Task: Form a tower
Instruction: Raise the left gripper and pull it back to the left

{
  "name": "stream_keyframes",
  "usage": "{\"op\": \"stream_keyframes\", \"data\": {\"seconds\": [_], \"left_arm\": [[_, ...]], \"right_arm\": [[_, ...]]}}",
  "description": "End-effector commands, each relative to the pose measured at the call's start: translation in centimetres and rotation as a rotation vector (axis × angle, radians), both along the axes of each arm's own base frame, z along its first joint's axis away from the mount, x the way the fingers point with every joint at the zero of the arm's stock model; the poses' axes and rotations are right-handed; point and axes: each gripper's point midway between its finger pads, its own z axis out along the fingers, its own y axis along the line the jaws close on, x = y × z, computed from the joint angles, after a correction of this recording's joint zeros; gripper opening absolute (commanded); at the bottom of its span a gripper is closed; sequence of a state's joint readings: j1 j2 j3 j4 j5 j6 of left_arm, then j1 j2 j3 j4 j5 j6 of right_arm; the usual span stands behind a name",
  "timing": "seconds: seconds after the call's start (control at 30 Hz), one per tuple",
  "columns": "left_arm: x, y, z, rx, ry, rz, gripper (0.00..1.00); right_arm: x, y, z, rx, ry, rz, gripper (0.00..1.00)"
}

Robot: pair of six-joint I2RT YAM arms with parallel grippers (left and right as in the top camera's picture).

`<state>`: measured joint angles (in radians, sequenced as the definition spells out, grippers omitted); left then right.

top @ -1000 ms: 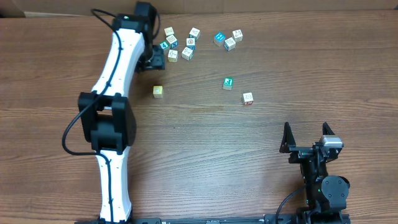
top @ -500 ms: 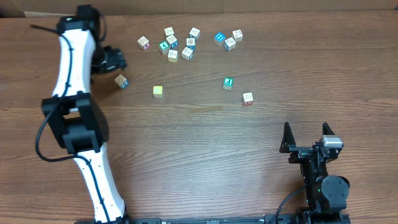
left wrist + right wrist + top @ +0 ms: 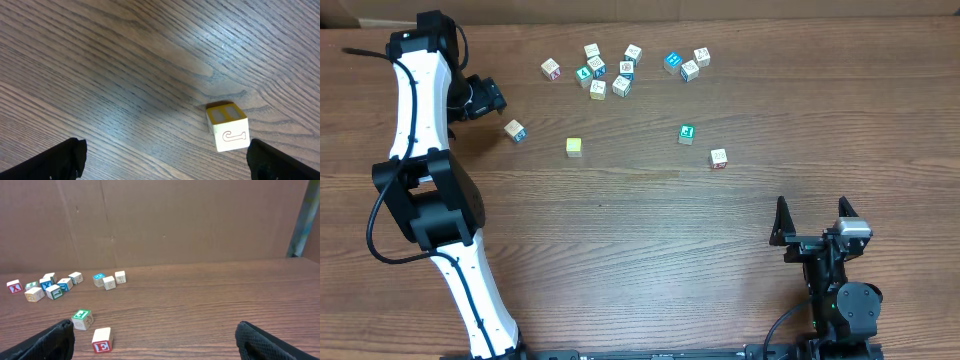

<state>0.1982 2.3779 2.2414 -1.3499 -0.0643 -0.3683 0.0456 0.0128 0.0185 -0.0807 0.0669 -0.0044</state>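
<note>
one pale wooden cube (image 3: 228,128), grained brown table (image 3: 100,75)

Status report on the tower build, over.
Left end effector open, empty, beside a loose cube. Right end effector open, empty, near edge. No tower yet; cubes lie scattered. Nothing blocking.

The left gripper (image 3: 165,150) is running off its wrist view's bottom edge; overhead, the cubes (image 3: 621,86) are probably showing their letters too small to read.
</note>
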Motion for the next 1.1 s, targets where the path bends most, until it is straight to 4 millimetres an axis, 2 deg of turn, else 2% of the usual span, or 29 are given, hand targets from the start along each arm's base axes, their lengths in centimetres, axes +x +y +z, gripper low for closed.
{"op": "stream_keyframes", "data": {"seconds": [0.0, 0.93, 1.07], "left_arm": [[0.54, -0.02, 2.26, 0.004, -0.059, 0.023, 1.00], [0.56, -0.13, 2.26, 0.004, -0.059, 0.021, 1.00], [0.56, -0.13, 2.26, 0.004, -0.059, 0.020, 1.00]], "right_arm": [[0.01, -0.14, -0.21, -0.004, -0.003, -0.005, 1.00], [0.01, -0.14, -0.21, -0.004, -0.003, -0.005, 1.00], [0.01, 0.09, 0.51, 0.002, -0.032, 0.008, 1.00]]}}
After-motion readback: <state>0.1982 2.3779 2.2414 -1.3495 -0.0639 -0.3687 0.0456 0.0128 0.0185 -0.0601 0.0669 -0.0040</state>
